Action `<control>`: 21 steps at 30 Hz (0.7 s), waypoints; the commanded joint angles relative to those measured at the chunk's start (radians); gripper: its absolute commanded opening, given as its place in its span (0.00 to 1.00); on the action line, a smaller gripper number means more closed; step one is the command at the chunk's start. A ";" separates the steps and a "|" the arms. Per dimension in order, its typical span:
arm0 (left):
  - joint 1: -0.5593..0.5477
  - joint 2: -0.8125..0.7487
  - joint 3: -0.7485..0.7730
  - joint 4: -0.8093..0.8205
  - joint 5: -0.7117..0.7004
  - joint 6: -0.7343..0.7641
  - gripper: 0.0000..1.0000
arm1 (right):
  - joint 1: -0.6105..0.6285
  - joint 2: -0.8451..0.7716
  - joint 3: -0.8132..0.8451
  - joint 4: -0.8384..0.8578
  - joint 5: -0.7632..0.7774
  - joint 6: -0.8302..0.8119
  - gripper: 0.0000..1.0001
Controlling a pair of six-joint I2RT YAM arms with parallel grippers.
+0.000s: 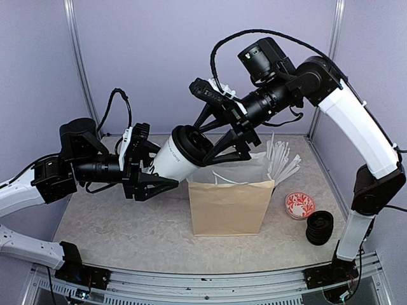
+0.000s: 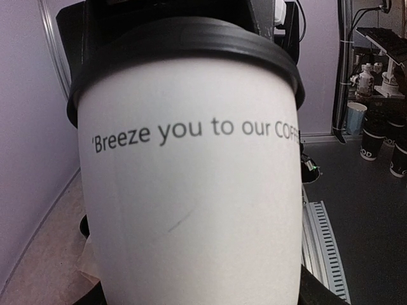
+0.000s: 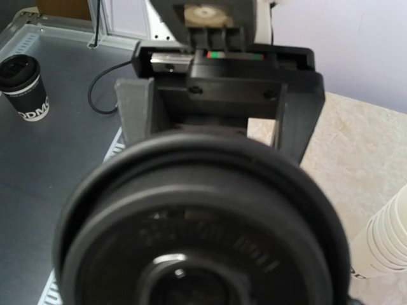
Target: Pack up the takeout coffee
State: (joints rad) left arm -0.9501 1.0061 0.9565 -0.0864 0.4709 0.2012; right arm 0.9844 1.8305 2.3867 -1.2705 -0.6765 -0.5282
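The white tapered paper cup with a round black plastic lid [image 1: 170,157] hangs in the air just left of and above the open mouth of the brown paper bag [image 1: 229,206]. Its long axis is clearly tilted, the base toward the left arm and the lid end raised toward the right arm. The left gripper [image 1: 159,166] is clamped on the cup's body. The right gripper [image 1: 205,143] has its fingers spread either side of the lid; I cannot tell whether they grip it.
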 commanded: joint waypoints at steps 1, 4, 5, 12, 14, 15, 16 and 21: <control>-0.003 0.010 0.033 0.025 -0.033 0.001 0.58 | 0.020 -0.014 0.017 0.018 -0.030 0.014 0.88; -0.002 0.009 0.029 0.039 -0.032 -0.005 0.58 | 0.020 -0.014 0.017 0.017 -0.040 0.014 0.85; -0.003 0.010 0.029 0.038 -0.032 -0.004 0.58 | 0.020 -0.015 0.018 0.017 -0.046 0.019 0.86; -0.004 0.016 0.035 0.051 -0.038 -0.013 0.58 | 0.022 -0.013 0.018 0.040 -0.018 0.041 0.88; -0.005 0.021 0.039 0.052 -0.046 -0.011 0.58 | 0.022 -0.010 0.022 0.050 -0.011 0.048 0.84; -0.006 0.023 0.040 0.053 -0.049 -0.011 0.59 | 0.023 -0.010 0.025 0.051 -0.009 0.047 0.81; -0.007 0.026 0.040 0.054 -0.057 -0.012 0.60 | 0.022 -0.010 0.026 0.052 -0.006 0.045 0.78; -0.007 0.024 0.042 0.051 -0.133 -0.014 0.71 | 0.022 -0.021 0.026 0.058 0.028 0.038 0.74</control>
State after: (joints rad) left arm -0.9550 1.0157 0.9585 -0.0761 0.4568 0.2123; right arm 0.9844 1.8267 2.3909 -1.2667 -0.6697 -0.4911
